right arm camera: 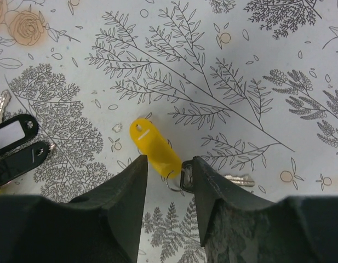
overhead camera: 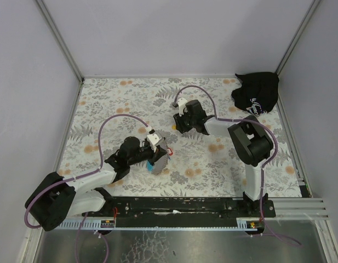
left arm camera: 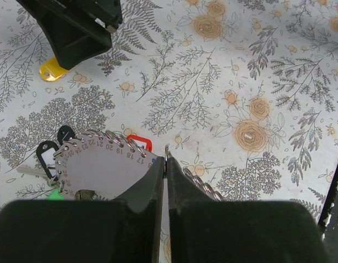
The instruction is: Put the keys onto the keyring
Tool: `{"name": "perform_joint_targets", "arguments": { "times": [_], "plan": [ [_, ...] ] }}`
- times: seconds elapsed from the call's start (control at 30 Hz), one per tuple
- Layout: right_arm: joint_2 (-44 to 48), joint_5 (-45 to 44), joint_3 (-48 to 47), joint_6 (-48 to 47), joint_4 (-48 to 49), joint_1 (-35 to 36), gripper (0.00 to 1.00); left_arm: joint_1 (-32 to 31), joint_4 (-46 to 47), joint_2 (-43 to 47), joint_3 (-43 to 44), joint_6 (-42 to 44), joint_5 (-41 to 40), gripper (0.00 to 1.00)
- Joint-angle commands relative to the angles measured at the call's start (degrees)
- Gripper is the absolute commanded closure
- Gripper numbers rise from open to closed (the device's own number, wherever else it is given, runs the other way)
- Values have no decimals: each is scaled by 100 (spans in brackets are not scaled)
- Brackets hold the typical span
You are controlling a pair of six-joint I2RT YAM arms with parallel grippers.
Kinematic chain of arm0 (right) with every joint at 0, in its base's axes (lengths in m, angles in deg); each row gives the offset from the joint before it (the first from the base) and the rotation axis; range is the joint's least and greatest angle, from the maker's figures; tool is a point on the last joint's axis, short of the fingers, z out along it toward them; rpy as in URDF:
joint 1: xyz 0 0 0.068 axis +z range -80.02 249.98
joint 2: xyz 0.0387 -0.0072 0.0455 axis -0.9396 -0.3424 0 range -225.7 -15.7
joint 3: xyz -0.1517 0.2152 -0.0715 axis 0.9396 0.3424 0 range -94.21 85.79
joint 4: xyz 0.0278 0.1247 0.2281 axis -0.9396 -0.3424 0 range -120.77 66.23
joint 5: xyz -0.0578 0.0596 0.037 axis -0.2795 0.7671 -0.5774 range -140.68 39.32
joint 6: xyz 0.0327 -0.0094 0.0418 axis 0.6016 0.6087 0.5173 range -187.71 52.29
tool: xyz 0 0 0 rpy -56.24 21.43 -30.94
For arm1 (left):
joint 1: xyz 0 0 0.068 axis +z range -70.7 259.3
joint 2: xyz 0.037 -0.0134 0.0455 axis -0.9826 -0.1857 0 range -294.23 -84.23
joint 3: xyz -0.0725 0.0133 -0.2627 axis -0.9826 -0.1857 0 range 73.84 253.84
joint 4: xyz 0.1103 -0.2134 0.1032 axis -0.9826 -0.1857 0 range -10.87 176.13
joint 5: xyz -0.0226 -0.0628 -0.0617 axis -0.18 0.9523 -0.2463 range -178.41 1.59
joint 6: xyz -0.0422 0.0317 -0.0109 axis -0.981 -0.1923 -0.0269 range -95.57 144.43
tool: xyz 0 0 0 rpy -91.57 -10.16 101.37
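Your left gripper (left arm camera: 165, 162) has its fingers pressed together, pinched on the wire-looped rim of the keyring (left arm camera: 103, 167), a grey disc with printed numbers along its edge. Two black tags (left arm camera: 48, 155) and a small green piece (left arm camera: 56, 193) hang off that rim on its left side in the wrist view, and a red tag at its top, over the floral table (overhead camera: 212, 164). Your right gripper (right arm camera: 169, 164) has its fingers apart, low over the table, straddling the lower end of the yellow key (right arm camera: 152, 145). The yellow head lies flat, angled up and to the left in the right wrist view. Its small ring sits in the gap between the fingers, and the metal blade pokes out beyond the right-hand finger. You cannot tell from these views whether either finger touches it. From above, the yellow key lies near the middle of the table, close to the keyring but not touching it; the keyring sits nearer the arms and to the left. A black cloth bag (overhead camera: 256, 93) lies in the far right corner.
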Motion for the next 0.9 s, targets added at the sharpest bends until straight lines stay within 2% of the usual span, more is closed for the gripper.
{"name": "perform_joint_targets", "arguments": {
  "times": [0.0,0.27,0.47,0.63,0.77,0.87],
  "plan": [
    [-145,-139,-395,-8,-317,5,56,-19,219,-5,69,115,-50,100],
    [442,-41,220,324,-1031,15,68,-19,259,66,43,123,146,100],
    [1061,222,896,763,-1516,102,71,-19,254,76,25,168,420,100],
    [1571,367,1382,907,-1757,233,70,-20,248,59,38,160,403,100],
    [2250,-577,1536,720,-1960,511,66,-19,254,58,37,131,338,100],
    [2443,-853,1432,487,-2272,781,62,-19,246,63,36,124,279,100]
  ]
}}
